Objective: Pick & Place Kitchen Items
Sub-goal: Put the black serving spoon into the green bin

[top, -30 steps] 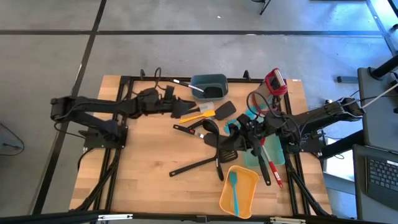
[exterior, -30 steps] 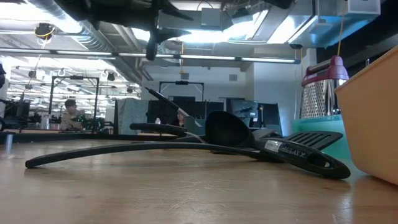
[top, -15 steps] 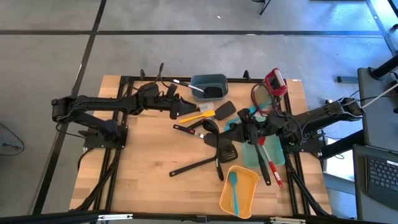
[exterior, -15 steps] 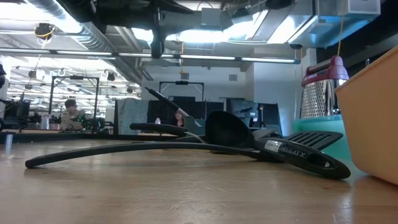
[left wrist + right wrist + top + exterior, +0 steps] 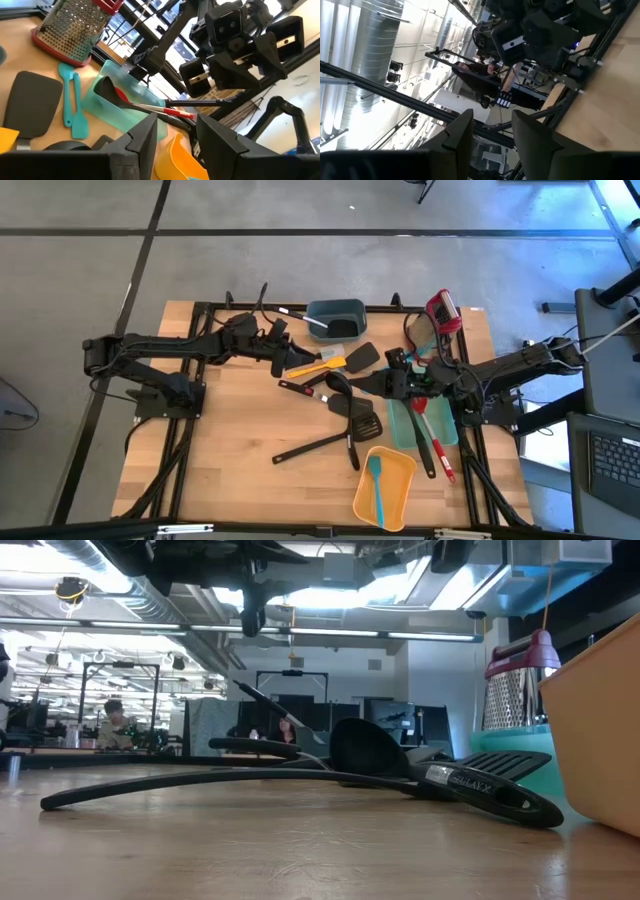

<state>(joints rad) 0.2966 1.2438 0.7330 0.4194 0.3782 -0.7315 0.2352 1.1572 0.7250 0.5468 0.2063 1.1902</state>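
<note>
The kitchen items lie in a loose heap at the table's middle: a black ladle (image 5: 340,387), a black slotted turner (image 5: 366,426), an orange-headed spatula (image 5: 318,366) and a black turner (image 5: 362,357). A teal spatula (image 5: 377,485) lies in the orange bin (image 5: 398,498). Red-and-black utensils (image 5: 150,105) rest in the teal tray (image 5: 448,430). My left gripper (image 5: 283,348) hovers level over the heap's far left side, open, with nothing between its fingers (image 5: 145,145). My right gripper (image 5: 383,385) hovers level over the heap's right side, open and holding nothing (image 5: 492,145).
A grey-blue bin (image 5: 335,320) with a white-handled utensil stands at the far edge. A red box grater (image 5: 443,310) stands at the far right. Two teal spatulas (image 5: 72,102) lie beside the tray. Bare wood shows at the table's near left (image 5: 240,470).
Both grippers have stayed above the heap and turned at the wrist. The left one has rolled and swung a little toward the near edge. The right one has rolled and now points toward the table's left. The utensils have not moved.
</note>
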